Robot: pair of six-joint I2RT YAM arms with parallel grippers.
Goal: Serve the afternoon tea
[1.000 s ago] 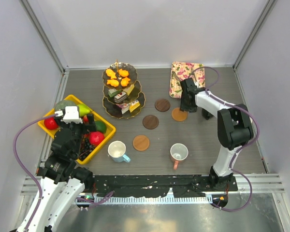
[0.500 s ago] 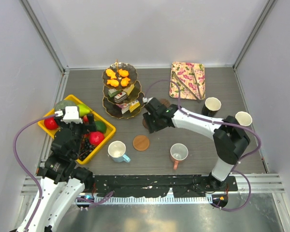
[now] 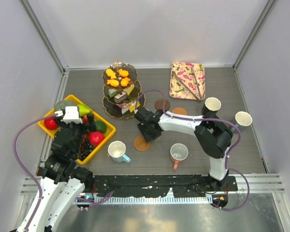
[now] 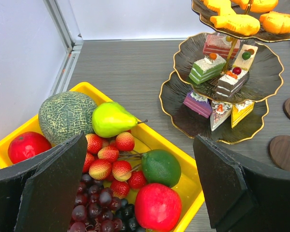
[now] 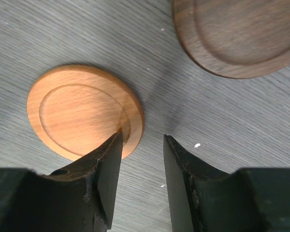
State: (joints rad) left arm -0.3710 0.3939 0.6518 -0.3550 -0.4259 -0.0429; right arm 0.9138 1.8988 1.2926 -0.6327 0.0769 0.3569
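Surface [image 3: 87, 82]: grey, matt, with a fine wood grain; everything stands on it.
Stand [image 3: 108, 108]: three dark scalloped tiers with gold rims, just beyond the right claw on its left. It is loaded with cake slices and, on top, orange pastries [image 3: 117, 77].
Step in hand: I'd say laying out coasters for the mugs, with the right arm going for the pale one.
Right claw [image 5: 141, 145]: open a narrow gap and holding nothing. One jaw hangs over the rim of the pale coaster [image 5: 84, 111], and the other is over bare surface beside it.
Left claw [image 4: 140, 140]: spread wide and empty, above the fruit crate [image 4: 193, 186].
Mugs: a light-blue mug [image 3: 117, 150] and a pinkish mug [image 3: 179, 152] stand on the near side of the right claw.
Coasters: thin, round, dished wooden discs lying flat. A dark coaster [image 5: 232, 29] lies just past the claw tips.
Next move: probably pinch the pale rim. A disc this flat gives little to grip.
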